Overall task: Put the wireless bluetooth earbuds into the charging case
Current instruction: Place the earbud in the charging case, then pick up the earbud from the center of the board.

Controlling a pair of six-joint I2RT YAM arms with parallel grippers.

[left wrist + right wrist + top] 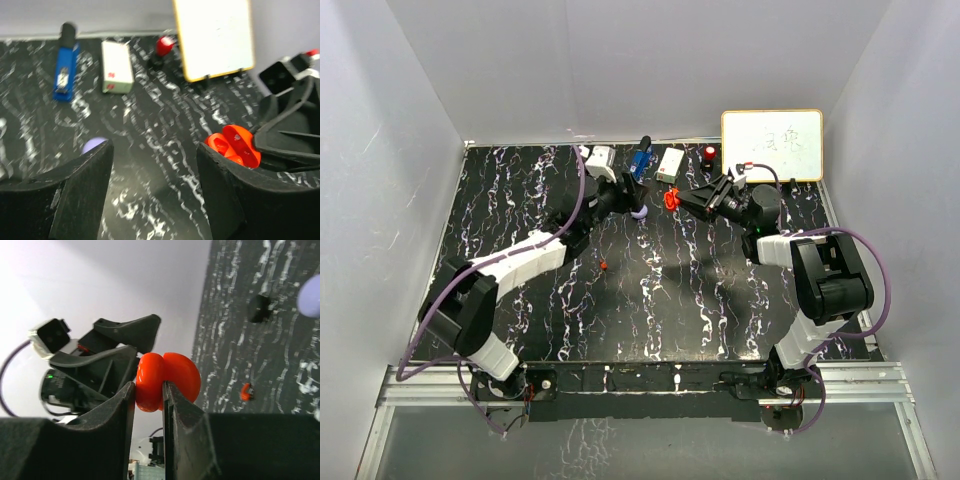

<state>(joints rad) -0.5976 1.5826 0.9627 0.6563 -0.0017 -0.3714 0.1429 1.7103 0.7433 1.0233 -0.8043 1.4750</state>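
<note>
Right gripper (149, 394) clamped the rigid charging case (174, 374); left gripper (154, 150) gaped wide. The tiny red earbud (604, 265) looked light and slippery, best pinched across its sides.

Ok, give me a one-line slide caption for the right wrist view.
Right gripper clamps the red charging case; one red earbud lies loose on the table beyond.

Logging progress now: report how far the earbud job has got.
Done: no earbud visibly seated. In hand: right gripper clamps the red clamshell charging case, raised. Remaining: a tiny red earbud lies on the black marbled table; left gripper open, empty.
</note>
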